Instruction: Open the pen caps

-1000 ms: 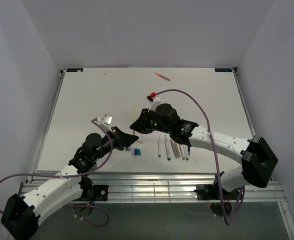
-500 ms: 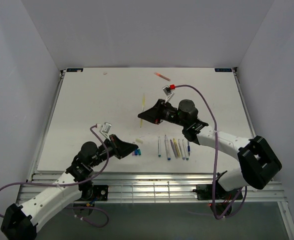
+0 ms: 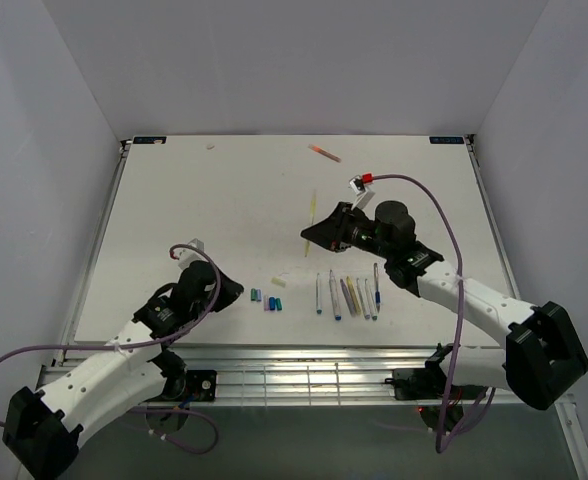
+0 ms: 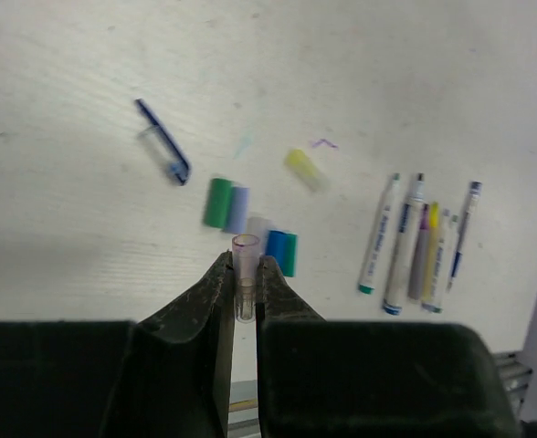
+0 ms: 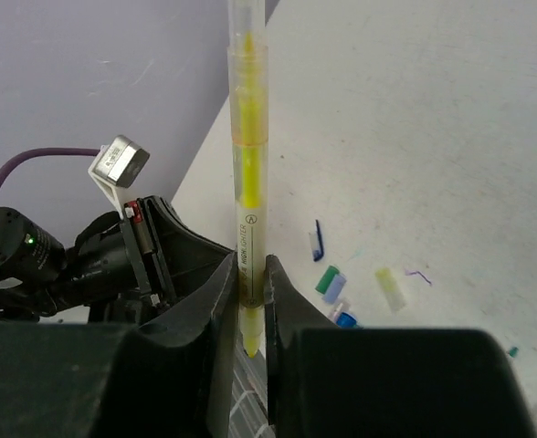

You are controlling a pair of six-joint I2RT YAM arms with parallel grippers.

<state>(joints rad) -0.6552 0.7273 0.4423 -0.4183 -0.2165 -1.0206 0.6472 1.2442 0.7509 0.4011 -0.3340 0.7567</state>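
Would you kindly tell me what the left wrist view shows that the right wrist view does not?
Only the left wrist view shows the left pincer shut on a small clear cap, plus the row of pens. Only the right wrist view shows the right pincer gripping the yellow highlighter, with the left arm behind it. Both show the loose yellow cap, the green cap and the dark blue clip.

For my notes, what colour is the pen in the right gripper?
Yellow, in a clear barrel; the pen shows best in the right wrist view.
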